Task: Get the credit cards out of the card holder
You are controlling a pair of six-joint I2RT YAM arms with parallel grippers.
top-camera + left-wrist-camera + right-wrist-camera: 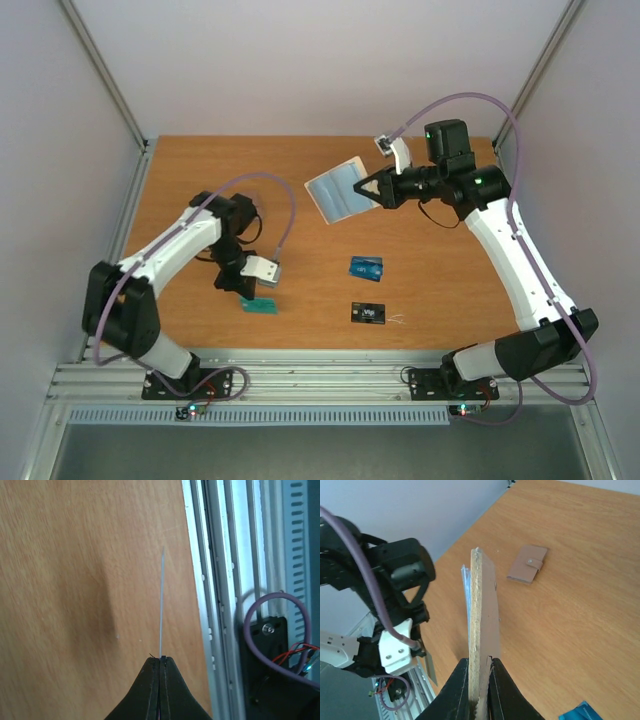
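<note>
The wooden table (180, 180) carries everything. Above its far middle the right gripper (373, 188) is clamped on one edge of the pale grey-blue card holder (338, 192), which hangs lifted and tilted. In the right wrist view the holder (482, 610) shows edge-on, its beige rim pinched between nearly closed fingers (457, 690).

The left gripper (160, 661), near the table's front left, is pressed fully together on the teal card (161, 605). Its wrist camera sees only a thin line of the card's edge. The overhead view shows the card's (259, 305) teal face.

The blue card (366, 267) and, nearer the front, the black card (368, 313) lie flat and apart on the table.

A small brown pouch (527, 564) appears only in the right wrist view. The holder's slots cannot be seen.
</note>
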